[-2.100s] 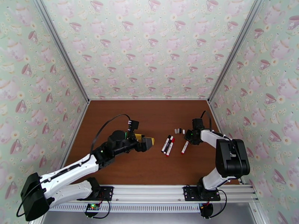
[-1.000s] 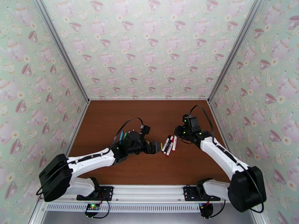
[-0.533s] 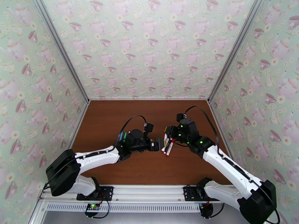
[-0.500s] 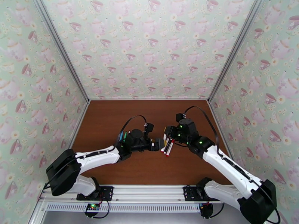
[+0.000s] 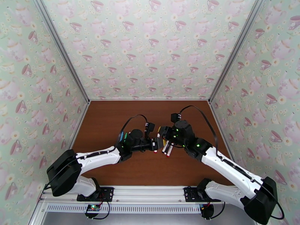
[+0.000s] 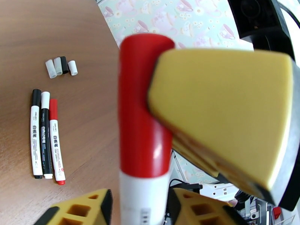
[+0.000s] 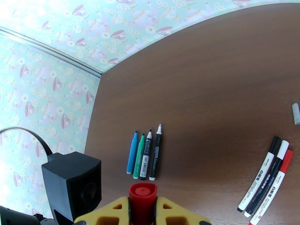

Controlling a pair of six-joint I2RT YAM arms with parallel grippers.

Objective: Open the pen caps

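A white pen with a red cap hangs above the table's middle, between the two grippers. My right gripper is shut on the red cap; one of its yellow fingers presses the cap's side. My left gripper is still open around the pen's white barrel. Three capped pens lie side by side on the table, with black, white and red caps.
Several loose caps lie in a row beyond the three pens; one loose cap sits at the frame's right edge. Several uncapped pens lie left of centre by the left arm. Patterned walls enclose the brown table.
The right gripper carried the red-capped pen leftward to the table's middle. The left gripper moved right to meet it and has its open jaws around the barrel.
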